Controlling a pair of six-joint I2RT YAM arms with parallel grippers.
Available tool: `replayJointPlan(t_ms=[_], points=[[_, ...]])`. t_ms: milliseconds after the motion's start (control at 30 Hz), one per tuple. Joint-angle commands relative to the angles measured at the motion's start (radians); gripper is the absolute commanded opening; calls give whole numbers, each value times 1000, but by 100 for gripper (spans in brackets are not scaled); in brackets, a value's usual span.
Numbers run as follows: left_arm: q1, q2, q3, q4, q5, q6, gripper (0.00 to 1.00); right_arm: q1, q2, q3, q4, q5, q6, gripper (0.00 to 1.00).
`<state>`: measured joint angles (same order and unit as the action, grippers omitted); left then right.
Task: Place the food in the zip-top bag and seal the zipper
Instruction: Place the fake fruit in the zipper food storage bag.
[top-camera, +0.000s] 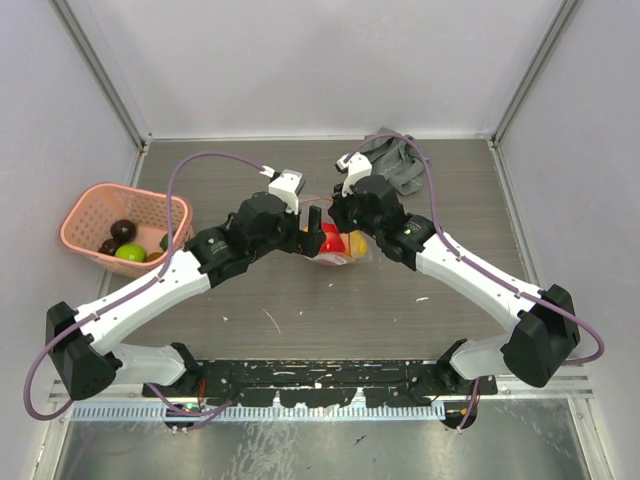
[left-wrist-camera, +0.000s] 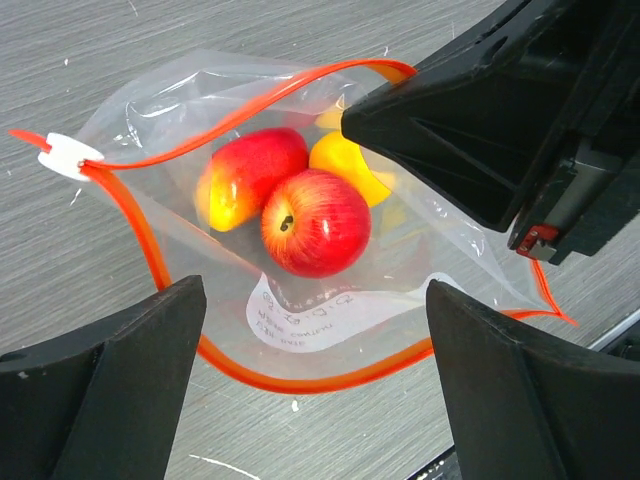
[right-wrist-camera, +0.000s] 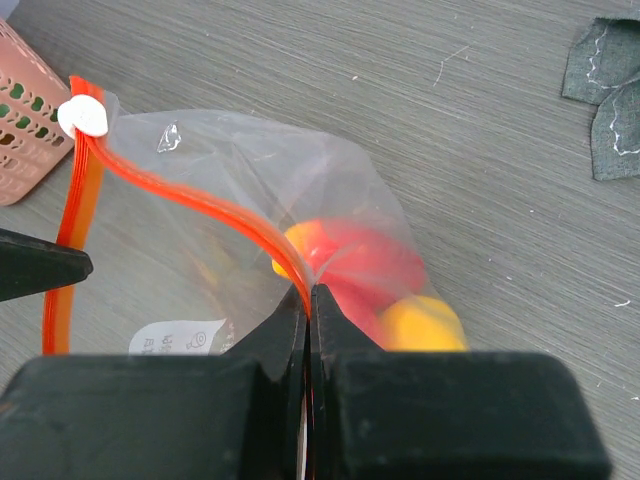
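The zip-top bag lies mid-table with its mouth held wide open; it also shows in the top view. Inside it are a red apple, a red-yellow fruit and a yellow one. The zipper rings the mouth, with its white slider at the left end. My right gripper is shut on the zipper edge and lifts it. My left gripper is open and empty, just above the near mouth edge. More food, dark and green, sits in the pink basket.
The pink perforated basket stands at the table's left side; its corner shows in the right wrist view. A grey cloth lies at the back, behind the right arm. Grey walls close in the table on three sides.
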<state>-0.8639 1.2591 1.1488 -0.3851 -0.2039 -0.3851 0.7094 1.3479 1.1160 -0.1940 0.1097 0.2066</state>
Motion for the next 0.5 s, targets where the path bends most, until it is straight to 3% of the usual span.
replayJointPlan(t_ms=[0,267,467], points=[[-3,-66,61,-3,-10,-16,93,-3,-37,7,68,-7,8,1],[1,-132,101,-114,-174,-17,100,-3,-28,8,74,-7,2,1],[12,-151,159,-241,-292,-31,98,-3,-27,-1,83,-2,-9,1]])
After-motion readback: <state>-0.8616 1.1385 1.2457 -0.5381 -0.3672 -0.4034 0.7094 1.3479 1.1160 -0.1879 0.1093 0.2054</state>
